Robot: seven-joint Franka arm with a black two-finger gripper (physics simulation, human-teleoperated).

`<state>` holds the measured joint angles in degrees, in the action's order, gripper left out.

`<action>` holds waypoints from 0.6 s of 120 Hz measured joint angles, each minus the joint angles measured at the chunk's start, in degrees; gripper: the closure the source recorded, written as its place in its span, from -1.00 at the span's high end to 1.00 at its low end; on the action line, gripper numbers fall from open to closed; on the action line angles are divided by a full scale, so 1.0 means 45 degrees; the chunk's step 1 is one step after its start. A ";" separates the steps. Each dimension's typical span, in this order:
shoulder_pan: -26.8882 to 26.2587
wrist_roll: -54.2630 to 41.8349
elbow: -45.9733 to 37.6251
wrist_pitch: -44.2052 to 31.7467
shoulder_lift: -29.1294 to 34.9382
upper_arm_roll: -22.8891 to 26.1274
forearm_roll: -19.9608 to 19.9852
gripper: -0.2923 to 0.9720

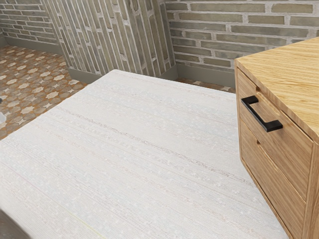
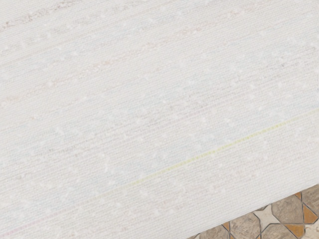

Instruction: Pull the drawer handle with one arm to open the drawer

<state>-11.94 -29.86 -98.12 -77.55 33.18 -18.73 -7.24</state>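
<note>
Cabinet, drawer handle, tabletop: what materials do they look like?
Cabinet: light wood or veneer, honey-toned, clear streaky grain, low sheen. Drawer handle: matte black bar, probably painted metal; plastic not ruled out. Tabletop: whitish, faint lengthwise grain with pale flecks; whitewashed wood or laminate, cannot tell.

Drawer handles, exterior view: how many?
1. A black bar handle on the upper drawer front of the wooden cabinet, at the exterior view's right. The lower drawer front shows none, but the cabinet runs past the frame edge, so others may be hidden.
</note>
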 joint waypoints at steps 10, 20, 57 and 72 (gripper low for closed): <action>0.0535 0.0453 -0.1714 -0.0976 0.1089 0.0288 0.0326 0.50; 0.1566 0.1101 -0.2688 -0.1663 0.1922 0.0940 0.1074 0.50; 0.1829 0.5879 -0.4972 -0.3200 0.2983 0.1881 0.4387 0.50; 0.1596 0.7952 -0.5386 -0.4047 0.3056 0.1860 0.5625 0.50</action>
<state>-4.75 5.92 -122.36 -95.76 46.93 -10.36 18.07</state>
